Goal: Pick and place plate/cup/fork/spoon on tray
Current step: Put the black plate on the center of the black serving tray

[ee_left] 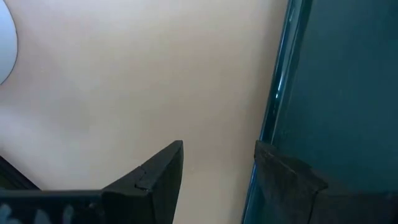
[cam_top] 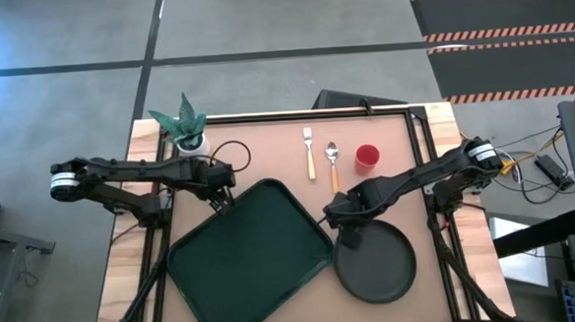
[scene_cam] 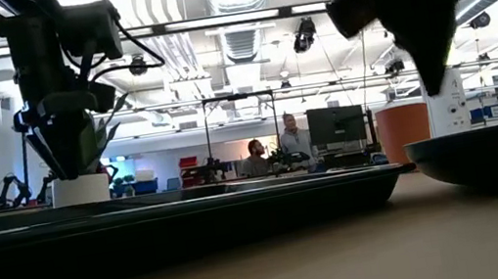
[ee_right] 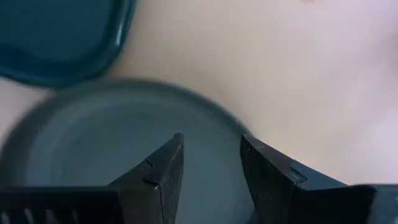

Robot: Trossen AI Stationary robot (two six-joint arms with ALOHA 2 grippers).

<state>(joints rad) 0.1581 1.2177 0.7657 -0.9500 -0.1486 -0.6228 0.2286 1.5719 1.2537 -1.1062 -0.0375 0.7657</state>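
The right pincer, spread, hangs over the plate's twelve o'clock rim to grab it; the left pincer, spread, straddles the tray's edge.

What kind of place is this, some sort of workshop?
Most likely a robotics lab in an open industrial hall. Exposed ducts and strip lights run overhead, people sit at monitors behind the table, and hazard-striped mats lie on a bare concrete floor.
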